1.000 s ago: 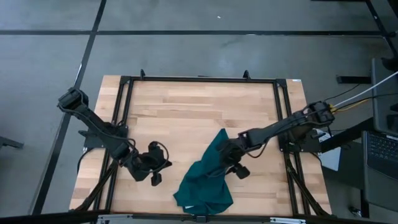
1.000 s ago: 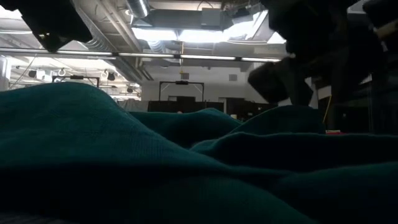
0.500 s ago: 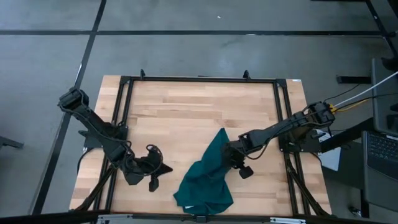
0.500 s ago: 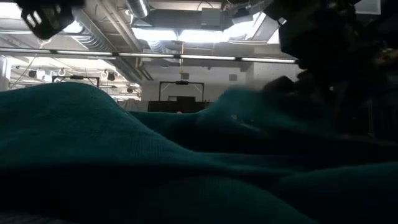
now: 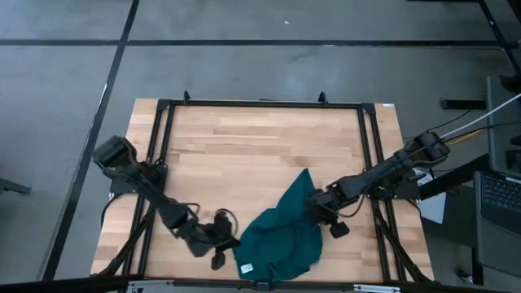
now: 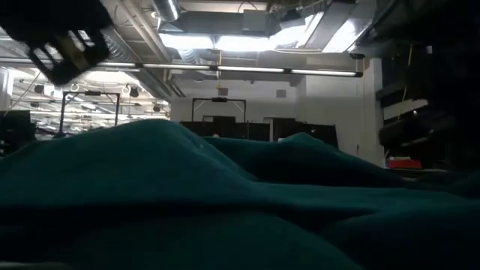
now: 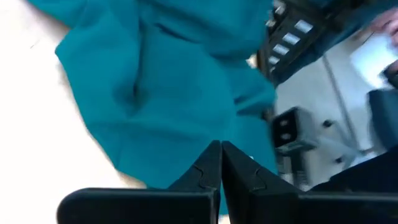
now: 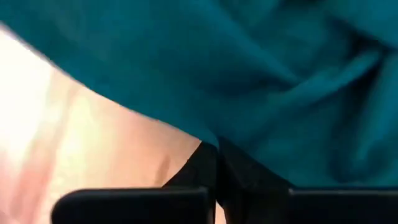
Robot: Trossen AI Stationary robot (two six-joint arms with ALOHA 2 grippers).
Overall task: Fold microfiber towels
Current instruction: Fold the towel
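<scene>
The dark teal microfiber towel lies crumpled on the wood near the table's front edge, with a small white tag at its near left. My right gripper is shut on the towel's right edge. My left gripper is shut at the towel's left edge. In the left wrist view its fingertips stand in front of the cloth. I cannot tell whether they touch it. In the low view the towel fills the lower half. My right gripper pinches the towel's right edge between its two fingers, coming low from the table's right side. The cloth beyond the fingers lies in slack folds on the table. One layer or several, I cannot tell.
Black frame rails run along the table's sides and back. Bare wood lies on the far half. The towel sits close to the front edge. Equipment and cables stand off the table's right.
My right gripper has gone toward the table's right edge with the towel's right edge, dragging the whole towel a little to the right. My left gripper has moved toward the near edge and rightward, up to the towel's left edge.
</scene>
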